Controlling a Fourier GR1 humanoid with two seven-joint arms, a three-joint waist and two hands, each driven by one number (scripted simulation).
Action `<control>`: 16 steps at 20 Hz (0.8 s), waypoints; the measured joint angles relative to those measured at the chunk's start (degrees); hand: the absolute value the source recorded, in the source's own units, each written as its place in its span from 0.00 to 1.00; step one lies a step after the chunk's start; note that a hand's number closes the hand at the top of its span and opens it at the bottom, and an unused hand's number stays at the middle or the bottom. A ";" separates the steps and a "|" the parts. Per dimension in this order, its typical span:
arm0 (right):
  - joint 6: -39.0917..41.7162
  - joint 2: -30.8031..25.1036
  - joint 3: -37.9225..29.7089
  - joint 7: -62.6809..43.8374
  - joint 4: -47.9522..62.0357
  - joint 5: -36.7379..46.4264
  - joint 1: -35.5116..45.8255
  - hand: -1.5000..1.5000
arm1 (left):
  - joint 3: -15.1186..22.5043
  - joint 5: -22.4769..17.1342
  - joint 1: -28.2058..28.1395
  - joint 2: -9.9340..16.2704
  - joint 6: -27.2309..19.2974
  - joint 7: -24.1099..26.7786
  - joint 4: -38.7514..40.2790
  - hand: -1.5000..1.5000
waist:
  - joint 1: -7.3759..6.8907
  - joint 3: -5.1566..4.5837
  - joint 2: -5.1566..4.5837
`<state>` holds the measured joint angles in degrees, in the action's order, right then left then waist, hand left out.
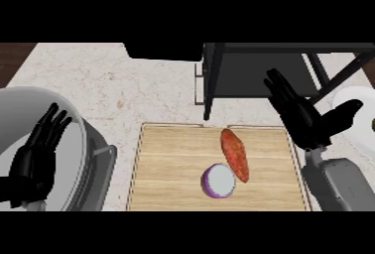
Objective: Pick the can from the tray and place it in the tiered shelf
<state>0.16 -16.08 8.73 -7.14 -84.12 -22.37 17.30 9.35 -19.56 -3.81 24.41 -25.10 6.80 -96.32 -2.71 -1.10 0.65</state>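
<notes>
The right hand (pixel 304 119) hangs open and empty by the tray's (pixel 168 191) far right corner. The left hand (pixel 36 151) rests open at the worktop's (pixel 110 84) left edge. No can shows: the tray carries a sweet potato (pixel 235 154) and an onion (pixel 218 180). The tiered shelf (pixel 256 69) waits behind.

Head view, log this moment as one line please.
right hand: open, above wooden tray corner | left hand: open, resting left | on tray: purple-rimmed onion, orange-red sweet potato | black tiered shelf: behind tray
</notes>
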 measured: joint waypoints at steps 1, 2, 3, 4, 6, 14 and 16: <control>-0.18 -0.76 0.15 0.73 -2.17 1.17 -1.43 1.00 | -0.36 -0.35 -1.08 -0.18 0.22 -0.73 -0.48 0.50 | 0.82 0.52 0.38; -1.24 -1.43 -0.18 1.44 -3.99 2.58 -1.90 1.00 | -0.47 -0.79 -2.49 -0.57 0.15 -1.75 -1.10 0.50 | 1.37 1.20 0.75; -2.32 -2.28 -0.74 1.83 -5.40 3.73 -2.63 1.00 | -0.57 -1.15 -4.05 -0.81 0.58 -2.38 -1.56 0.50 | 2.05 1.82 0.77; -3.62 -3.34 -1.55 2.06 -7.00 4.97 -3.25 1.00 | -0.76 -1.32 -5.22 -1.10 0.87 -2.54 -2.06 0.50 | 2.89 2.18 0.86; -6.16 -5.69 -3.73 3.28 -9.51 7.71 -3.78 1.00 | -1.78 -1.94 -7.06 0.58 1.88 -3.27 -2.32 0.50 | 5.02 2.55 0.95; -12.87 -10.35 -4.65 -0.43 -11.09 16.10 -15.91 0.00 | -3.06 -7.99 -10.14 4.76 5.95 -8.14 -3.92 0.50 | 8.79 2.81 0.43; -12.42 -10.45 -3.66 0.71 -13.55 16.66 -18.48 0.00 | -2.87 -9.05 -9.65 5.83 6.62 -10.16 -3.21 0.50 | 8.70 2.79 0.40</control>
<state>-12.27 -26.52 5.07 -6.42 -97.67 -5.71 -1.18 6.48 -28.61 -13.47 30.24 -18.48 -3.36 -99.53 5.99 1.69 1.05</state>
